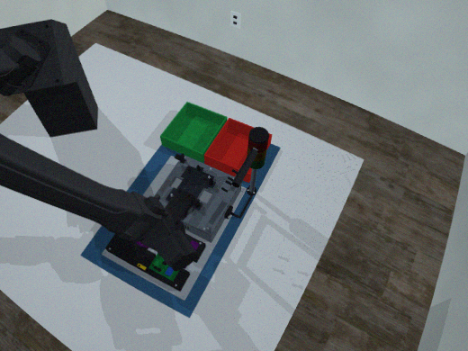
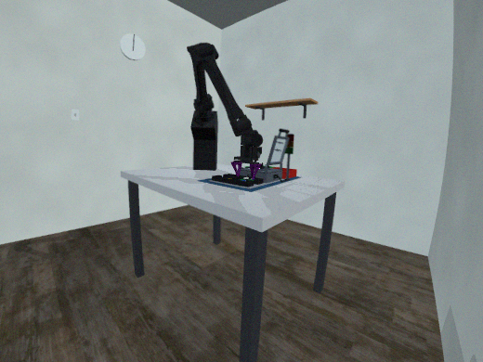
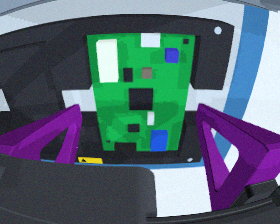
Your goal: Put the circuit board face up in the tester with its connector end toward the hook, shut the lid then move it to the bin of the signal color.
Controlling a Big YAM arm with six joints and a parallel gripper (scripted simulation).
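The green circuit board [image 3: 141, 91] lies face up in a pocket of the black tray [image 1: 153, 257], its white connector [image 3: 150, 40] at the far end in the wrist view. A part of it shows under the arm in the top view [image 1: 163, 265]. My gripper [image 3: 138, 110] is open, its purple fingers spread to either side of the board, low over the tray and not touching it. It also shows in the exterior view [image 2: 246, 170]. The grey tester [image 1: 200, 197] stands beyond the tray with its lid [image 2: 278, 149] raised. The signal tower [image 1: 257, 149] shows no clear light.
A green bin [image 1: 193, 130] and a red bin [image 1: 236, 148] stand side by side behind the tester on the blue mat [image 1: 189, 220]. The arm's base [image 2: 204, 145] stands at the table's back.
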